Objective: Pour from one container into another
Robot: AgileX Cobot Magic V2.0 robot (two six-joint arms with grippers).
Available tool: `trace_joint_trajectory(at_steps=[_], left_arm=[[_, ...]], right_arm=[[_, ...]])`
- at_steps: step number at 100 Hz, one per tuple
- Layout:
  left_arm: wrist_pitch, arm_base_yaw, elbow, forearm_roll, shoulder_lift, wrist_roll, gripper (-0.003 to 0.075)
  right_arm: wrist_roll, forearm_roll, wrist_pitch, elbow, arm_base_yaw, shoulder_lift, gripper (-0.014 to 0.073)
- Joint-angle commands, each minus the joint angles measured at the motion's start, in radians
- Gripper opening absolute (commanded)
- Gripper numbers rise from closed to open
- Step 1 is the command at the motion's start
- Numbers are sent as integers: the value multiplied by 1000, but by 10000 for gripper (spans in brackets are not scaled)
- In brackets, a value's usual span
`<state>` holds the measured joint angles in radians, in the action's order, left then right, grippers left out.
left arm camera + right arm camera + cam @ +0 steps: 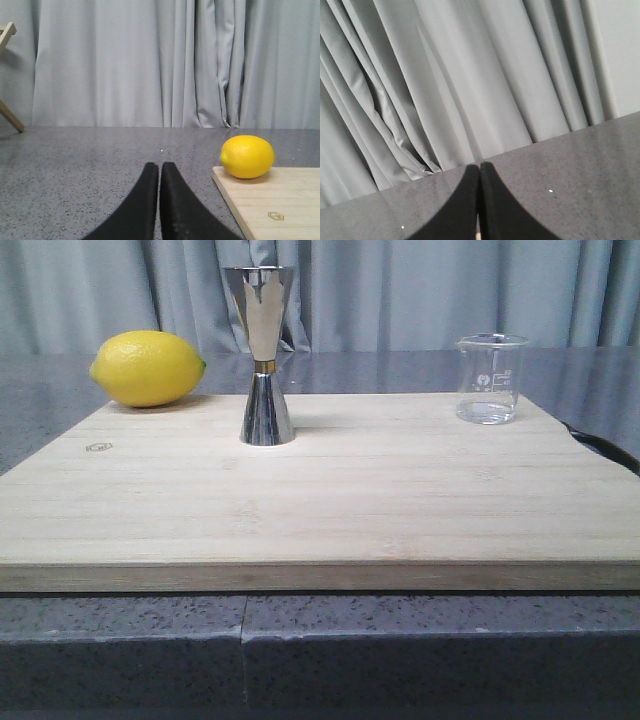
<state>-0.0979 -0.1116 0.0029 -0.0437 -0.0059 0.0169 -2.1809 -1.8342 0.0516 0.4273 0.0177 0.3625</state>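
We judge the beaker (491, 378), upper right, fragile and slippery; grip its mid-wall gently. Left hand (160, 172) and right hand (480, 172) are clenched, empty.

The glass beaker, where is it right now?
In the front view, the glass beaker stands upright at the wooden board's far right corner, well right of the steel jigger.

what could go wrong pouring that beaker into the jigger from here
The jigger is tall with a narrow waist and small foot, so a nudge from the beaker could tip it. Its mouth is small, so liquid may spill onto the wooden board. Both grippers, left and right, are shut and must open first.
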Motion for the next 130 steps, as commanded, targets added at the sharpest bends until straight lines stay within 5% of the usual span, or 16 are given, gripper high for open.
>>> trace_joint_trajectory(at_steps=[1, 39, 49, 68, 82, 102, 130], left_arm=[[-78, 3, 5, -7, -25, -2, -19], [-78, 3, 5, -7, -25, -2, -19], [-78, 3, 5, -7, -25, -2, -19], [-78, 3, 5, -7, -25, -2, -19], [-78, 3, 5, -7, -25, -2, -19], [-78, 3, 5, -7, -25, -2, -19], [-78, 3, 5, -7, -25, -2, -19]], right_arm=[[18, -42, -52, -75, 2, -108, -71], [95, -7, -66, -287, 2, -394, -71], [489, 330, -64, -310, 2, -394, -71], [1542, 1264, -66, -331, 2, -394, -71], [2081, 1795, -39, -344, 2, -394, -71], [2120, 1853, 184, -474, 2, -394, -71], [2120, 1844, 131, -470, 2, -394, -71]])
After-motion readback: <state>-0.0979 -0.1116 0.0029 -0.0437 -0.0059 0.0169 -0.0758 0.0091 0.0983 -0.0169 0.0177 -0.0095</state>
